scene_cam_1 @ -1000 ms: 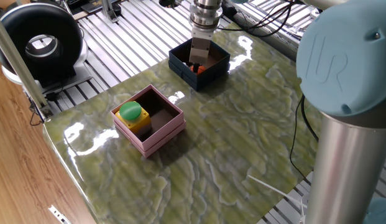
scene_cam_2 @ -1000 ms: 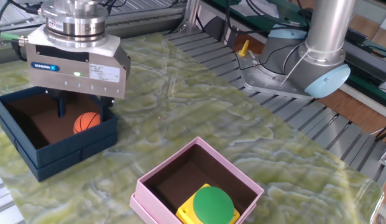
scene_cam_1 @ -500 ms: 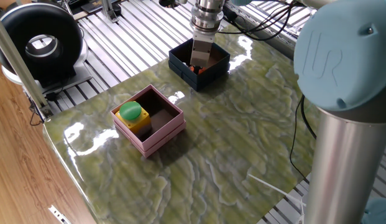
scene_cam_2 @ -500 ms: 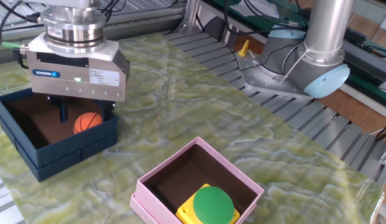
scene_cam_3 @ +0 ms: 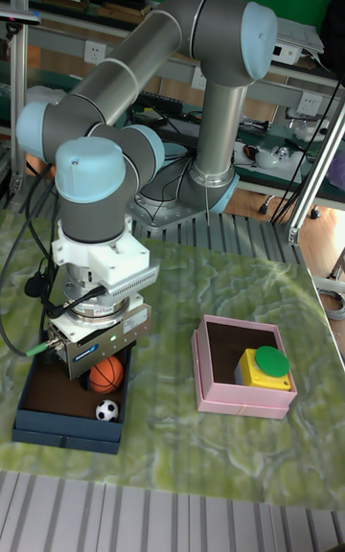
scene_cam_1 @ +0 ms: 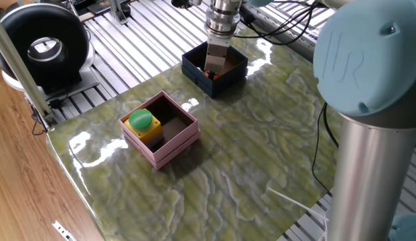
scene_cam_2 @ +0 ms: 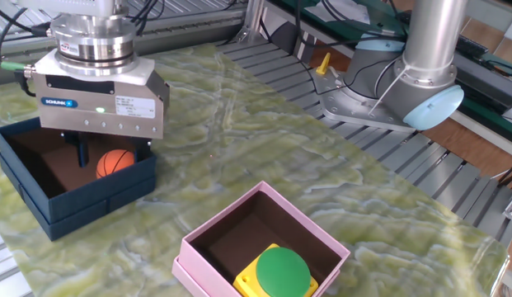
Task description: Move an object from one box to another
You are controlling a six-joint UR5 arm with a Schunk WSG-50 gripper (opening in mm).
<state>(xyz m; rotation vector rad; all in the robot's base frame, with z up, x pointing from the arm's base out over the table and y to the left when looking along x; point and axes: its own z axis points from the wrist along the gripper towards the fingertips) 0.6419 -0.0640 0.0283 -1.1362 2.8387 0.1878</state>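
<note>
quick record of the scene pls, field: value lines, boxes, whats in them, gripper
navy box: on the table, holds an orange ball and a small black-and-white ball
pink box: apart from the navy box, holds a yellow button unit with a green cap
gripper: lowered into the navy box, fingers either side of the orange ball
grip: contact with the ball cannot be told

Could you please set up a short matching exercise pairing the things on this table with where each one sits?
Things:
1. orange ball
2. yellow block with green button
3. black-and-white ball
4. gripper

Places:
A. alone in the pink box
B. under the gripper in the navy box
C. lowered into the navy box
D. navy box, near wall in the tall view

Pairs: 1-B, 2-A, 3-D, 4-C
</note>
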